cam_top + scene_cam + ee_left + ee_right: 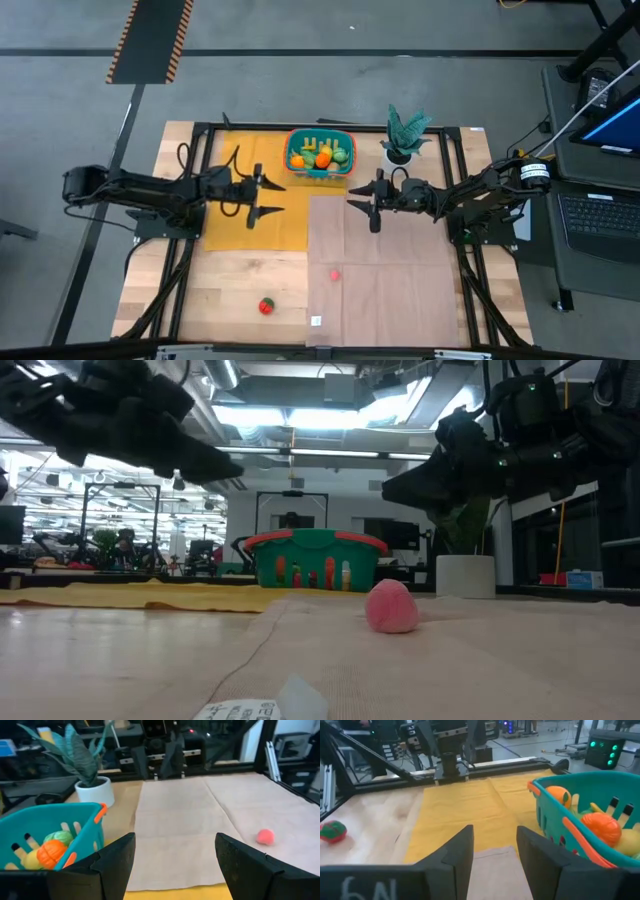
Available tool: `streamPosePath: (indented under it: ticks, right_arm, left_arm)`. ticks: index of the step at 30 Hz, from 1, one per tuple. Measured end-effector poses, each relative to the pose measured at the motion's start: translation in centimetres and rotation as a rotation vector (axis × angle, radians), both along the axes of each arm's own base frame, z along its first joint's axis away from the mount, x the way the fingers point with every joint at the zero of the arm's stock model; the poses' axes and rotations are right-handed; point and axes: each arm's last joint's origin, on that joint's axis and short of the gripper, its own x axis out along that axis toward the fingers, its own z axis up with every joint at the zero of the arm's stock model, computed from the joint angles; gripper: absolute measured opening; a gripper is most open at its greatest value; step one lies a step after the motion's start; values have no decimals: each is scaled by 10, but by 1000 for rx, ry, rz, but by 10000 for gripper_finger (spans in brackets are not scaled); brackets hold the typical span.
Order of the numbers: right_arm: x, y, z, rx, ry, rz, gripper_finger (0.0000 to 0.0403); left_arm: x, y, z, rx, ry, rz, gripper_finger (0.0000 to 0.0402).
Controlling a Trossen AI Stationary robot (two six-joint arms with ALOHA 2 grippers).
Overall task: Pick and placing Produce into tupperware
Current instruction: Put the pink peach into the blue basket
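Produce is split between two places: most of it sits piled in the teal tupperware (320, 153) at the far middle of the worktop (215, 290), and two pieces lie loose nearer the front. Inside the slotted basket an orange piece (323, 158) rests among yellow and green ones, and the orange-red rim shows clearly in the right wrist view (580, 837). One loose piece, a small pink one (334, 274) (391, 607), lies on the pale tan mat (390, 270); in the low view it sits in the foreground, well in front of the basket. The other, a red piece with a green top (266, 306), rests on the bare wood near the front edge, left of the tan mat.

The left hand (270, 197) hangs over the yellow cloth (250, 225), just left of the basket, with its fingers apart and nothing between them; its wrist view shows a wide gap between the two dark fingers (117, 857). The right hand (368, 206) hangs over the far part of the tan mat, just right of the basket and facing the left hand, its fingers also apart and empty, with a narrower gap (457, 852).

A potted green plant (405, 135) in a white pot stands at the far edge, right of the basket. A small white tag (316, 321) lies at the front of the tan mat
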Motion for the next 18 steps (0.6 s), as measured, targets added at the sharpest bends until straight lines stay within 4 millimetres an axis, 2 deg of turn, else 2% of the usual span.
streamPosePath:
  ticks: [6, 10, 18]
  right_arm:
    - [0, 0, 1, -40, -4, 3, 152]
    - [1, 10, 1, -50, -3, 53, 155]
    - [-1, 43, -6, -75, 74, 114, 215]
  left_arm:
    - [-7, -6, -8, 15, -56, 12, 265]
    - [-7, -7, -9, 10, -66, 9, 265]
    - [-7, -6, -8, -31, -70, 37, 265]
